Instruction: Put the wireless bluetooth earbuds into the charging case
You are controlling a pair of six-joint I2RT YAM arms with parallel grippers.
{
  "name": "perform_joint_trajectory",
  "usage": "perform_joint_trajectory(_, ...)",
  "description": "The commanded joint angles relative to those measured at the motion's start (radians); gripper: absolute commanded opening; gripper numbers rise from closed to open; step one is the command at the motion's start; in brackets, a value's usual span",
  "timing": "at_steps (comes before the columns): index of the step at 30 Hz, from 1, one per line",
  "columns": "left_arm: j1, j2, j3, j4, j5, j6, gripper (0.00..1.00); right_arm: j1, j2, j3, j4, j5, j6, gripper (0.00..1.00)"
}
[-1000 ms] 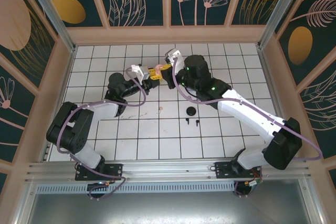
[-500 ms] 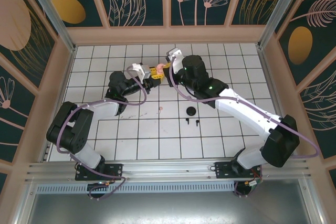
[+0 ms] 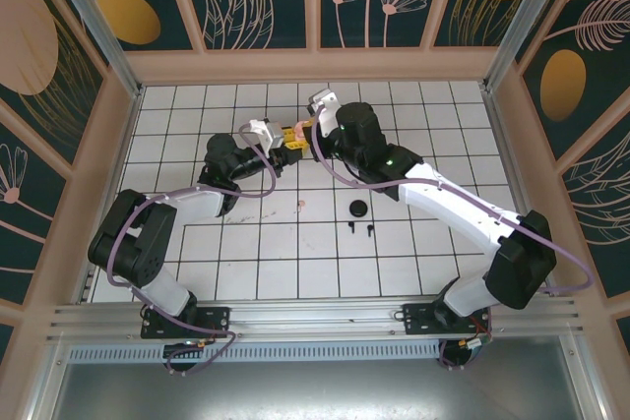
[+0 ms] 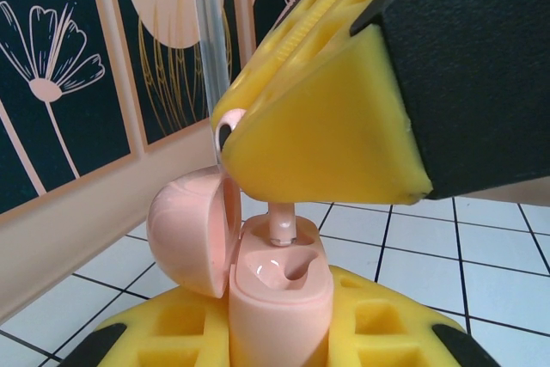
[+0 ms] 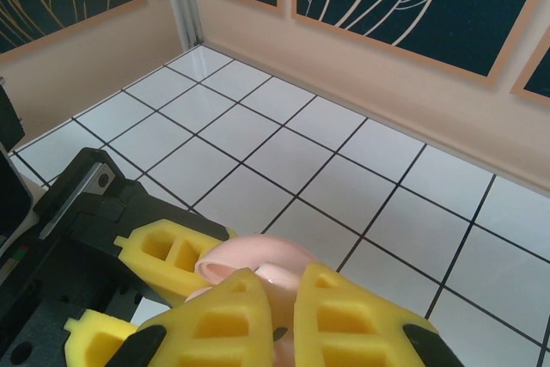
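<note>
My left gripper [image 4: 279, 337] is shut on an open pink charging case [image 4: 279, 298], held upright with its lid [image 4: 185, 234] swung to the left. Above it my right gripper [image 5: 285, 320] is shut on a pink earbud [image 4: 282, 223]. The earbud's stem tip is at the case's far slot, and its head [image 4: 225, 131] peeks out beside the yellow fingers [image 4: 326, 126]. From above, both grippers [image 3: 281, 140] [image 3: 307, 129] meet at the back middle of the table. A second pink earbud [image 3: 301, 206] and two black earbuds [image 3: 360, 230] lie on the tiles. The lavender buds are out of view.
A round black case [image 3: 358, 209] sits on the white tiled table [image 3: 413, 125] just behind the black earbuds. Patterned walls with a beige rim [image 3: 315, 66] enclose the table on three sides. The left gripper's yellow finger [image 5: 168, 255] is close under my right fingers.
The right gripper has moved a little left towards the left gripper, bringing the pink earbud over the open case. The left arm has hardly moved.
</note>
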Motion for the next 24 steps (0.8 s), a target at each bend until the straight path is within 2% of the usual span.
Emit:
perform_joint_trajectory(1, -0.006, 0.002, 0.027, 0.028, 0.025, -0.011, 0.0, 0.006, 0.016, 0.028, 0.0, 0.011, 0.016, 0.1)
perform_joint_trajectory(24, -0.006, 0.028, 0.069, 0.023, -0.008, -0.032, 0.0, 0.012, -0.033, -0.046, -0.014, 0.023, 0.029, 0.08)
